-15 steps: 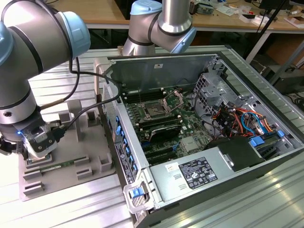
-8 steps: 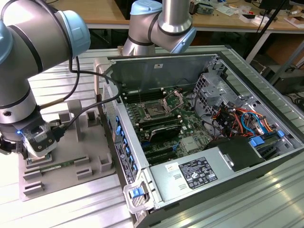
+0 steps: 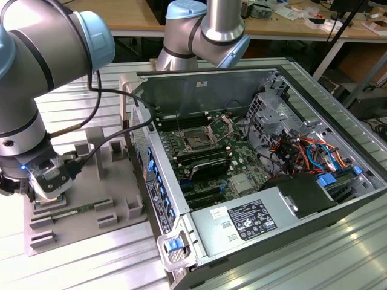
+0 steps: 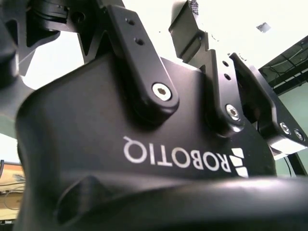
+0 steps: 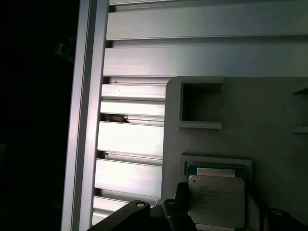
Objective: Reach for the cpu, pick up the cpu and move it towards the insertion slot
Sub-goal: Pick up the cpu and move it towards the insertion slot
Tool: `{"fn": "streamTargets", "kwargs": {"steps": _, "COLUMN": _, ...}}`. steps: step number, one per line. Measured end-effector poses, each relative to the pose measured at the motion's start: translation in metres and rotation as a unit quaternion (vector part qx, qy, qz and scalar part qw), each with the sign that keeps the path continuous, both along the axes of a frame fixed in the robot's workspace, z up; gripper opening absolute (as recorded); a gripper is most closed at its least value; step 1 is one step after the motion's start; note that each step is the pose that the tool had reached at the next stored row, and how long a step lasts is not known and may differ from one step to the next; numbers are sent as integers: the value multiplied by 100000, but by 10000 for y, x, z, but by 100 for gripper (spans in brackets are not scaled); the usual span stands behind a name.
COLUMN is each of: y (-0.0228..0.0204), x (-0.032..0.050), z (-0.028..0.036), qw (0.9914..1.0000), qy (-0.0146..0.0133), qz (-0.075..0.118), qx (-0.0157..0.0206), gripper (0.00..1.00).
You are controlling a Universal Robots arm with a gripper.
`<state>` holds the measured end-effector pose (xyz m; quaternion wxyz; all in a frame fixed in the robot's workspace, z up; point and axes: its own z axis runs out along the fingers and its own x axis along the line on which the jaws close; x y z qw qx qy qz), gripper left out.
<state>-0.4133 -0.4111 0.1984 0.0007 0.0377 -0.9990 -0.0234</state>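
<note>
The cpu (image 5: 216,199) is lying in a fixture plate (image 3: 115,181) pocket, nine o'clock of the computer case (image 3: 199,87); the gripper (image 3: 47,196) is part open.

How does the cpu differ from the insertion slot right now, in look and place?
Look: the cpu has a pale silver top; the insertion slot is a dark square framed in silver metal.
Place: the cpu lies in a recess of the grey fixture plate, beneath the gripper; the insertion slot sits on the green motherboard, to the exterior view's right of that plate.
Both are square.
</note>
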Motion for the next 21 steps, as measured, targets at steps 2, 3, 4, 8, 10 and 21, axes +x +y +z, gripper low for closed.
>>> {"fn": "streamTargets", "kwargs": {"steps": 2, "y": 0, "x": 0, "z": 3, "qw": 100000, "qy": 7, "qz": 3, "qx": -3, "gripper": 55}}
{"fn": "streamTargets", "kwargs": {"steps": 3, "y": 0, "x": 0, "z": 4, "qw": 100000, "qy": 2, "qz": 5, "qx": 2, "gripper": 55}}
{"fn": "streamTargets", "kwargs": {"steps": 4, "y": 0, "x": 0, "z": 7, "qw": 100000, "qy": 7, "qz": 2, "qx": 3, "gripper": 55}}
{"fn": "streamTargets", "kwargs": {"steps": 8, "y": 0, "x": 0, "z": 13, "qw": 100000, "qy": 7, "qz": 4, "qx": 49, "gripper": 55}}
{"fn": "streamTargets", "kwargs": {"steps": 10, "y": 0, "x": 0, "z": 14, "qw": 100000, "qy": 9, "qz": 2, "qx": 167, "gripper": 55}}
{"fn": "streamTargets", "kwargs": {"steps": 21, "y": 0, "x": 0, "z": 15, "qw": 99997, "qy": 7, "qz": 6, "qx": 750, "gripper": 55}}
